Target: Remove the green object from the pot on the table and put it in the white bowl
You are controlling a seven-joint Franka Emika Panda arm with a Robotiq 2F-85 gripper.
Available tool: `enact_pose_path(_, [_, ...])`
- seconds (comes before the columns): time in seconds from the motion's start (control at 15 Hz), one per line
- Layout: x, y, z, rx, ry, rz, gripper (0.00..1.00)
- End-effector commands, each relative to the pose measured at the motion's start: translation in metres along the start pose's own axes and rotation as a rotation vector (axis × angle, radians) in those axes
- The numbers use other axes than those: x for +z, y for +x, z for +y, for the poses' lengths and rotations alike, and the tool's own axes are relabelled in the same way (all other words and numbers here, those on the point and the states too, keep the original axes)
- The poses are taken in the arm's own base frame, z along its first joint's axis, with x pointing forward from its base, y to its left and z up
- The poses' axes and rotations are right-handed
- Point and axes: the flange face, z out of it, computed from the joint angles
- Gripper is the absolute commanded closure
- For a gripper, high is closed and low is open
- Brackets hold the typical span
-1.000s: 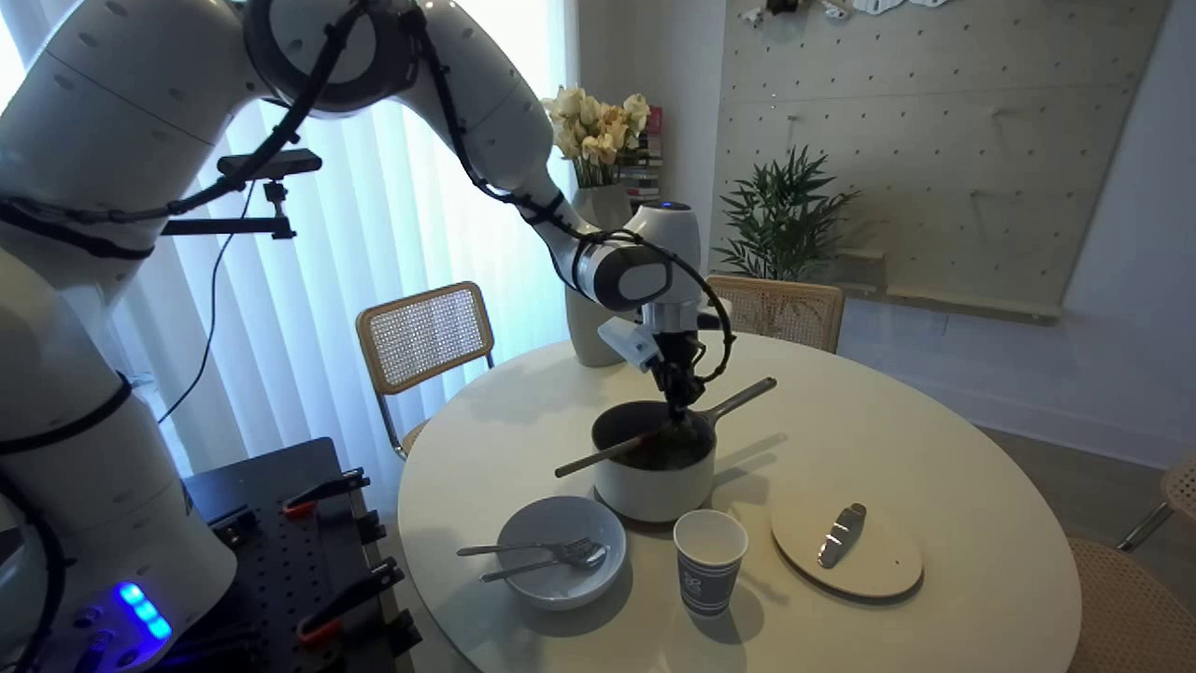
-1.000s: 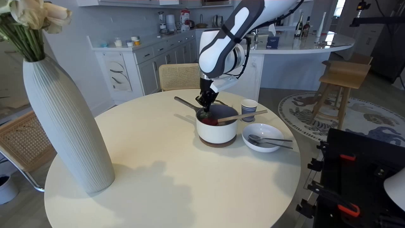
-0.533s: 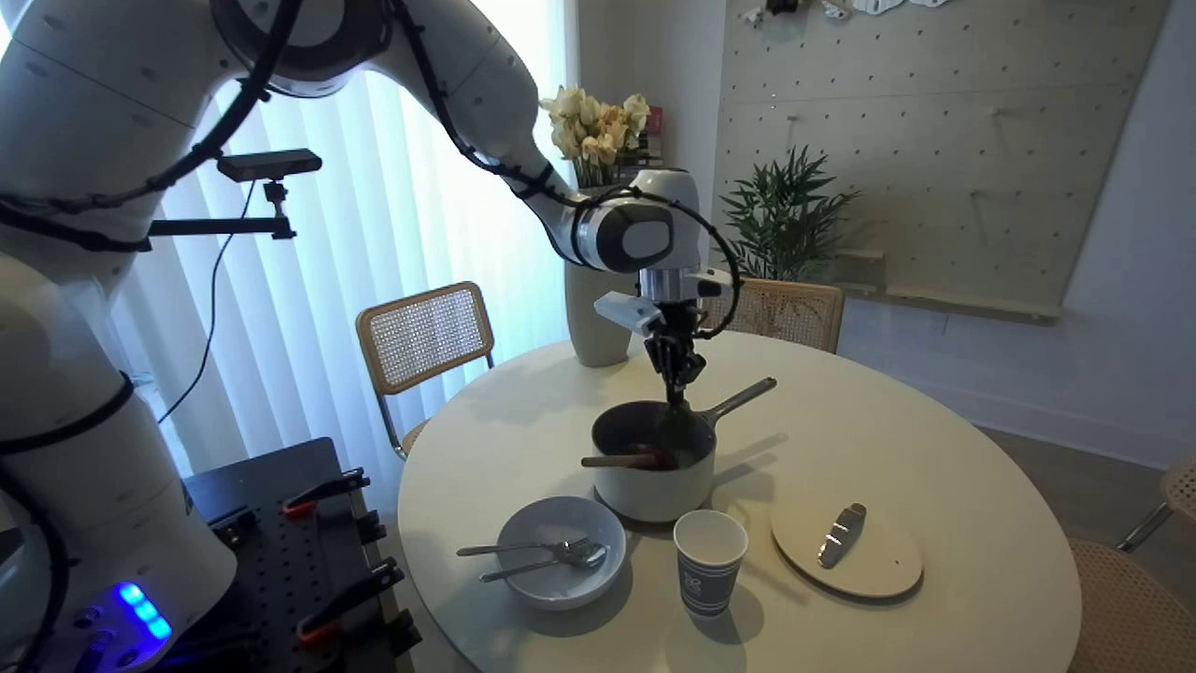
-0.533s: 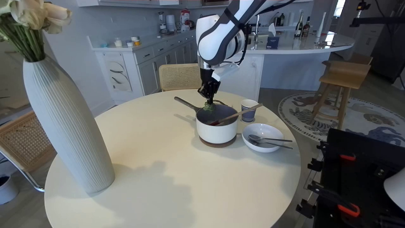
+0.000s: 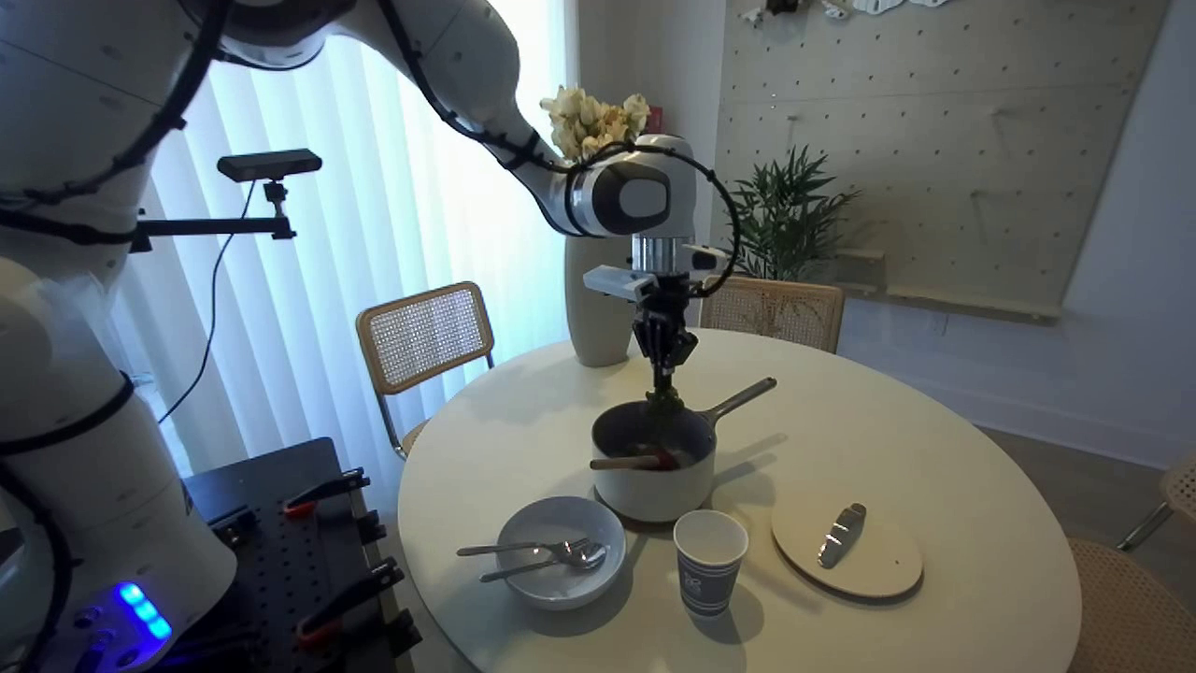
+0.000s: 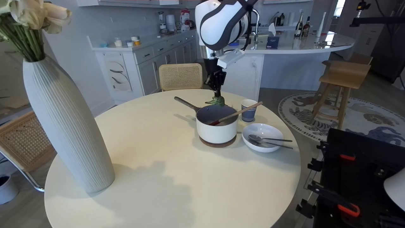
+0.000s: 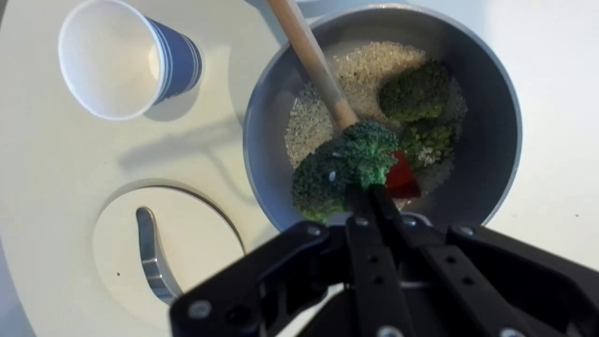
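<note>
Pretty round, pale-topped table [image 6: 142, 164], cane-backed chairs [image 6: 180, 77] parked near it, kitchen cabinets [image 6: 148, 71] beyond. A bumpy broccoli floret [image 7: 344, 168] is pinched in the gripper [image 7: 367, 189] and held over the pot [image 6: 216, 134], where pale grains [image 7: 306, 126], more florets [image 7: 416, 93] and a red-headed, wooden-handled spatula [image 7: 318, 70] can be seen. Fork [image 5: 528, 547] and spoon [image 5: 587, 558] are propped in the smooth white bowl [image 5: 551, 514].

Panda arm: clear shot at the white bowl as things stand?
Probably yes. The end effector holds the broccoli over the pot, and the white bowl sits uncovered beside it. Possible snags: the spatula handle jutting out, plus the fork and spoon in the bowl.
</note>
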Motion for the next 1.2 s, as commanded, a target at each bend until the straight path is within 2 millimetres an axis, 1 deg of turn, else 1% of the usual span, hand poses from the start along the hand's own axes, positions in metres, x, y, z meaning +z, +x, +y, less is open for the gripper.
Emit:
enact_pose_path(0.0, [-0.021,-0.030,0.002,0.006,-0.023,-0.049,0.99])
enact_pose_path(0.27, [-0.029,-0.059,0.006,0.021,-0.022,-0.099,0.99])
enact_pose_path(0.67, [-0.038,-0.119,0.009,0.034,-0.036,-0.151,0.99])
enact_pose_path(0.87, [-0.034,-0.147,0.010,0.039,-0.021,-0.171,0.99])
enact_pose_path(1.0, [-0.028,-0.162,0.012,0.074,-0.016,-0.137,0.99])
enact_pose_path(1.13, [-0.018,-0.176,0.014,0.113,-0.005,-0.121,0.99])
